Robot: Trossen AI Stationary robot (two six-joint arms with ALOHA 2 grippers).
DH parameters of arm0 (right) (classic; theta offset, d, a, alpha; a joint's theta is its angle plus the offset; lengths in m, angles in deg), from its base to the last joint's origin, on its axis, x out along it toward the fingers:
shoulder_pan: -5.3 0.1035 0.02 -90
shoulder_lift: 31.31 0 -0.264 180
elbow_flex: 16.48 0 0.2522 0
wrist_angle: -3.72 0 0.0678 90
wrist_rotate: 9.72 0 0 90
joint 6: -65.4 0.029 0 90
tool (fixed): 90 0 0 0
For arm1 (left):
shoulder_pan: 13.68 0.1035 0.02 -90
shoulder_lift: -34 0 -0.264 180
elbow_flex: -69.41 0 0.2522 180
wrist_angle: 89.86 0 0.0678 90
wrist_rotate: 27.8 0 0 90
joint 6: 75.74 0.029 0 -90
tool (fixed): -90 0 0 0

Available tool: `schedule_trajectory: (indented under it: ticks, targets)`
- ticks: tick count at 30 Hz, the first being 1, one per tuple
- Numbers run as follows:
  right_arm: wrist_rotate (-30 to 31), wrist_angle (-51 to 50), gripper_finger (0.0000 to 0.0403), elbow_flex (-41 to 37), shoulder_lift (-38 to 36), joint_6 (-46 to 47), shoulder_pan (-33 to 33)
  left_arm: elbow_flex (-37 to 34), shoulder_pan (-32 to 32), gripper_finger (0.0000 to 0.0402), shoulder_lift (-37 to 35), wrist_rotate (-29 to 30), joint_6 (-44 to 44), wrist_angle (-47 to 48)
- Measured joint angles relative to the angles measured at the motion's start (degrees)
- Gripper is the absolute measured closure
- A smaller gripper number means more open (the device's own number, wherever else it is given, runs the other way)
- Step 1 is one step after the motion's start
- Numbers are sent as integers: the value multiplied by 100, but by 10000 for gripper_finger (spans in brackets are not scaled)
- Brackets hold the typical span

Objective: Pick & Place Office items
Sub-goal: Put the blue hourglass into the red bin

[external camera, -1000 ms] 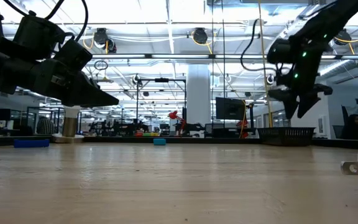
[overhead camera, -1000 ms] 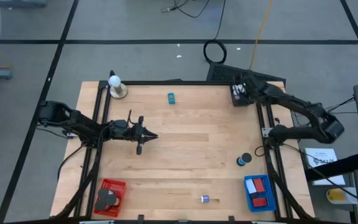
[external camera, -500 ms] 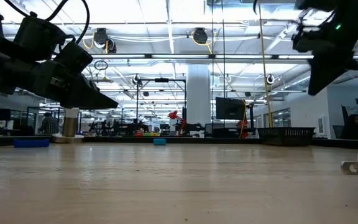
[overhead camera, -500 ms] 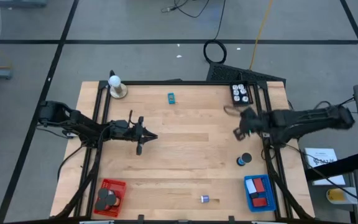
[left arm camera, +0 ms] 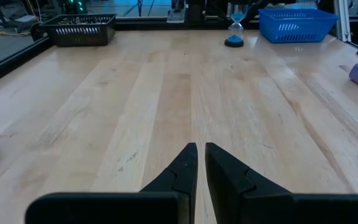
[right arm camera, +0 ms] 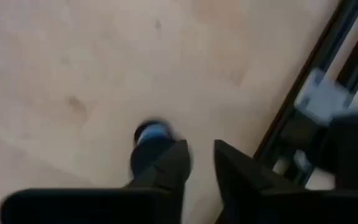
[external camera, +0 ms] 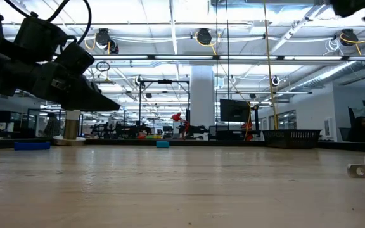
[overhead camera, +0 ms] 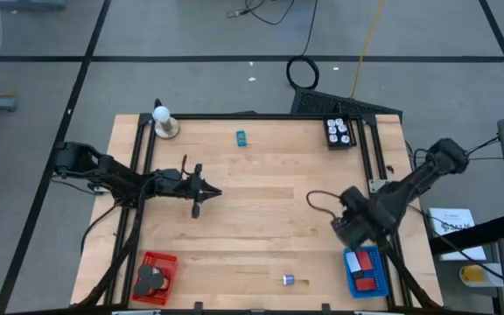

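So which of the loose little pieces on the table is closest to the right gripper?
The blue and black piece, right beside the right gripper near the blue basket. The teal piece and purple piece lie farther away.

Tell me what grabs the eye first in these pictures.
The right gripper hangs low over the table's right side, just above a small black and blue piece. Below it sits the blue basket with red and white blocks inside, mirrored by a red basket at the opposite corner.
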Motion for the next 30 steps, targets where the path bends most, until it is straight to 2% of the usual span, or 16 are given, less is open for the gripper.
schedule_trajectory:
  ticks: [4, 9, 14, 18, 22, 25, 30]
  targets:
    - [-311, 142, 257, 42, 260, 486, 362, 0, 0, 362, 0, 0, -2, 105]
    - [44, 145, 164, -71, 235, 892, 602, 0, 0, 362, 0, -1, -2, 157]
    - [25, 661, 105, -295, 210, 760, 636, 0, 0, 362, 0, -2, 18, 158]
    - [16, 1181, 85, -546, 209, 492, 636, 0, 0, 362, 0, -2, 71, 160]
    - [14, 1273, 81, -796, 208, 442, 636, 0, 0, 362, 0, -2, 68, 164]
    - [14, 1352, 86, -1017, 208, 442, 636, 0, 0, 362, 0, -2, 66, 171]
    - [13, 2054, 110, -1395, 208, 236, 636, 0, 0, 362, 0, -2, 23, 180]
